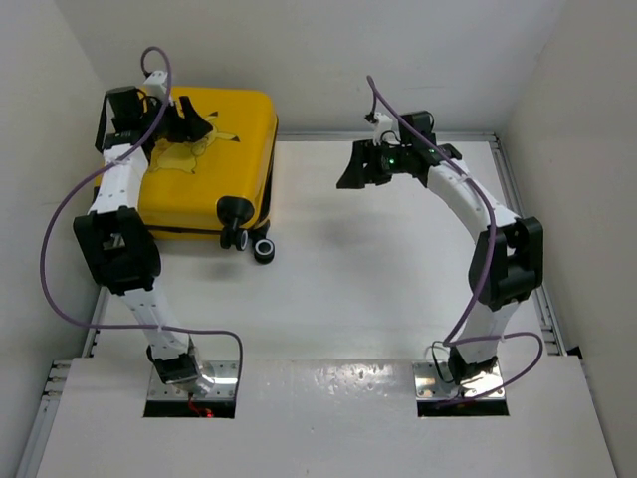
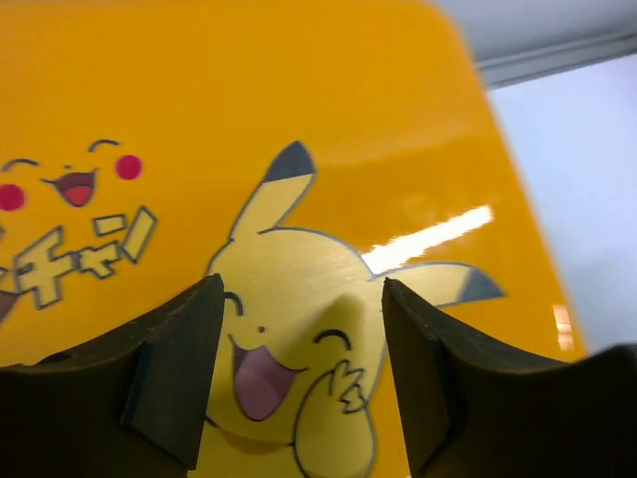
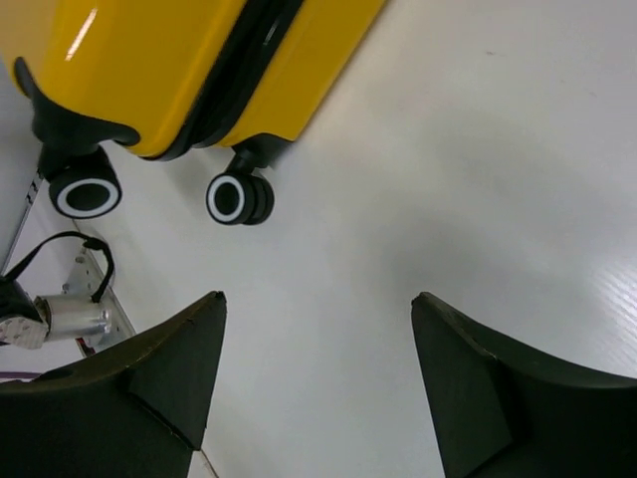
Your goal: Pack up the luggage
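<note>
The luggage (image 1: 214, 149) is a yellow hard-shell suitcase with a Pikachu print. It lies flat and closed at the table's far left, with its black wheels (image 1: 242, 215) toward the middle. My left gripper (image 1: 194, 124) hovers just above its lid, open. In the left wrist view the print (image 2: 289, 329) shows between the fingers and nothing is held. My right gripper (image 1: 352, 171) hangs open over bare table to the right of the case. In the right wrist view it (image 3: 318, 299) faces the case's wheeled end (image 3: 234, 197), well short of it.
White walls close in the table at the back and on both sides. A metal rail (image 1: 520, 199) runs along the right edge. The suitcase's left side sits against the left wall. The left arm's base plate (image 3: 70, 317) shows in the right wrist view.
</note>
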